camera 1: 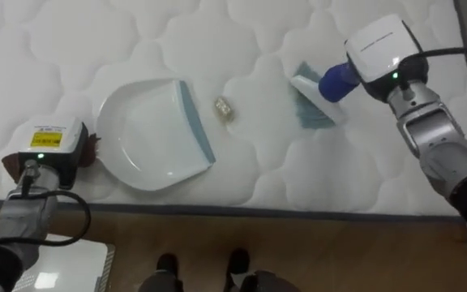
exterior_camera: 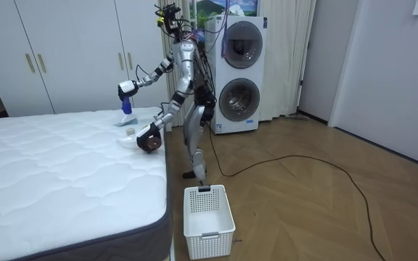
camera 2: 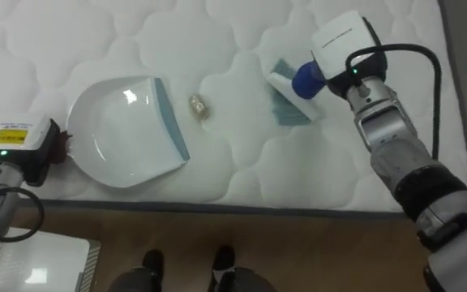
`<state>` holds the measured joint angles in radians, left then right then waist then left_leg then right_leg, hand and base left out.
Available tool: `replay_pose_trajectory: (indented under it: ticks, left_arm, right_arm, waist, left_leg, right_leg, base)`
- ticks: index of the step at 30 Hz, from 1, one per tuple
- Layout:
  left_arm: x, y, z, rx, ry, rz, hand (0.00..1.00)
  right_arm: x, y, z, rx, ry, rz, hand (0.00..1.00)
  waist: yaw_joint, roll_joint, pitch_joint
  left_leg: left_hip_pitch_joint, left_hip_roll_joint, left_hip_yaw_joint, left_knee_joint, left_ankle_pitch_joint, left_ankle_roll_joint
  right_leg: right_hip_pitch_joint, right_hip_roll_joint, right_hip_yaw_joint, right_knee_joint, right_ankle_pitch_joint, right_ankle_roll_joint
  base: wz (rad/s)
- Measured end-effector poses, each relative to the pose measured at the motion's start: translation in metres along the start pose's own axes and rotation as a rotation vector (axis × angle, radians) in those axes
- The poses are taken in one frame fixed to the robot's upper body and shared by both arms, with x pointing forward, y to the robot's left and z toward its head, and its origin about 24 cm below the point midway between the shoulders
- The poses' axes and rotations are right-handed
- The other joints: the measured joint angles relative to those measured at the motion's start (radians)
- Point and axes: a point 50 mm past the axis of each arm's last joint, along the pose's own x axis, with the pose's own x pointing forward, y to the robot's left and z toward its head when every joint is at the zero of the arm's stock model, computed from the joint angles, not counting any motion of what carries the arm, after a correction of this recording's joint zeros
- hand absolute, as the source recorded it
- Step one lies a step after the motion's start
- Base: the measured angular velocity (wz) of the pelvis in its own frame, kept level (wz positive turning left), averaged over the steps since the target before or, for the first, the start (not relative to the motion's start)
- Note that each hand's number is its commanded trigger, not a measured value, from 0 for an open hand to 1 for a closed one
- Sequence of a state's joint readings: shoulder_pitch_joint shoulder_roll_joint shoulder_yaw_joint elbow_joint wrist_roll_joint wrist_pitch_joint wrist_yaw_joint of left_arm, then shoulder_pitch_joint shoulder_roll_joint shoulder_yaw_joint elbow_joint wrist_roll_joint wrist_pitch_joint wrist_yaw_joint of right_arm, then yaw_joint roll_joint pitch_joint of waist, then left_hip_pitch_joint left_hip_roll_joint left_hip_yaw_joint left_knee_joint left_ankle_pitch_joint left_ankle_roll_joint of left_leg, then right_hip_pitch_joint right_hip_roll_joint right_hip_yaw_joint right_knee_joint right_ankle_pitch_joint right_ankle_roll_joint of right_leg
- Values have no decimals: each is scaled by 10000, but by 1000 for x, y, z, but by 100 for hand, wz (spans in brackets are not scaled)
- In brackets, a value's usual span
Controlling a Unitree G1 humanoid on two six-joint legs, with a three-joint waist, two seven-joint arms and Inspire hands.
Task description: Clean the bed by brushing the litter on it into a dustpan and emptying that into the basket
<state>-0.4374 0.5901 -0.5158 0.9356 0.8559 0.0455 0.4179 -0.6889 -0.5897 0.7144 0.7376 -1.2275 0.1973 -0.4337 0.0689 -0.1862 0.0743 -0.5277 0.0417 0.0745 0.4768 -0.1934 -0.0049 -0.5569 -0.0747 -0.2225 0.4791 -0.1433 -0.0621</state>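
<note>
A white dustpan (camera 1: 156, 134) with a grey-blue lip lies on the white quilted mattress (camera 1: 71, 49) near its edge. My left hand (camera 1: 90, 148) is at the pan's left side, curled on its handle and mostly hidden under the wrist unit. A small pale scrap of litter (camera 1: 224, 108) lies just right of the pan's lip. Further right, a hand brush (camera 1: 310, 101) with a blue handle rests bristles-down on the mattress, held by my right hand (camera 1: 383, 49). I stand at the bed's side, leaning over it, in the room view.
A white slatted basket (exterior_camera: 208, 210) stands on the wooden floor by the bed's corner, beside my feet. Stacked washing machines (exterior_camera: 238, 72) and white wardrobes (exterior_camera: 64, 51) line the wall behind. The mattress edge (camera 1: 233, 201) runs along the front.
</note>
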Motion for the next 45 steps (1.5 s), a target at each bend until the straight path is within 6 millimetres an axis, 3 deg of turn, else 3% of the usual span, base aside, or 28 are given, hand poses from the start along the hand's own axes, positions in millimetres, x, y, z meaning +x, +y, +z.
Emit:
replay_pose_trajectory:
  ticks: [9, 17, 25, 31, 36, 41, 45]
  left_arm:
    - [-1, 0, 1, 102, -166, -10, 100]
    - [-2, -2, 2, 213, -261, -138, 100]
    - [-2, -1, 4, 211, -309, -123, 100]
    - [-2, -4, 12, 72, -325, -165, 100]
    - [-2, -9, 25, -162, -283, -438, 100]
    - [-2, -10, 30, -271, -131, -668, 100]
    - [-2, -12, 35, -373, -134, -820, 100]
  right_arm:
    - [8, -27, 15, 390, -538, -786, 100]
    - [10, -31, 24, 643, -951, -693, 100]
    - [17, -36, 29, 2052, -672, -213, 100]
    - [18, -26, 20, 4772, 420, 672, 100]
    - [19, -14, 22, 8541, 1763, 1588, 100]
    - [18, -8, 18, 11758, 2772, 2204, 100]
    - [22, -13, 30, 14173, 2882, 2517, 100]
  waist:
    - [133, -62, -28]
    - [158, -89, -33]
    - [156, -32, -17]
    - [154, 255, 4]
    - [116, 770, -4]
    - [-102, 856, -7]
    - [-110, 867, -12]
  left_leg:
    - [-1, 36, -70, -12, 0, -6]
    - [168, 43, -91, -128, 6, -13]
    - [148, 35, -204, -140, 11, -21]
    - [151, -15, -257, -173, 14, -21]
    - [152, -30, -298, -178, 29, -24]
    - [176, -199, -433, -420, 118, -33]
    - [232, -224, -298, -483, 292, 5]
  right_leg:
    - [99, 66, -43, -151, 50, 11]
    - [319, 99, -75, -335, 93, 27]
    - [340, 81, -208, -311, 93, 26]
    - [351, 32, -276, -290, 93, 26]
    - [347, -14, -289, -220, 88, 24]
    - [295, -171, -366, -118, -68, 25]
    - [292, -297, -365, -123, -88, 58]
  base:
    - [1]
    - [0]
    - [3]
    - [3]
    - [2]
    - [14]
    - [4]
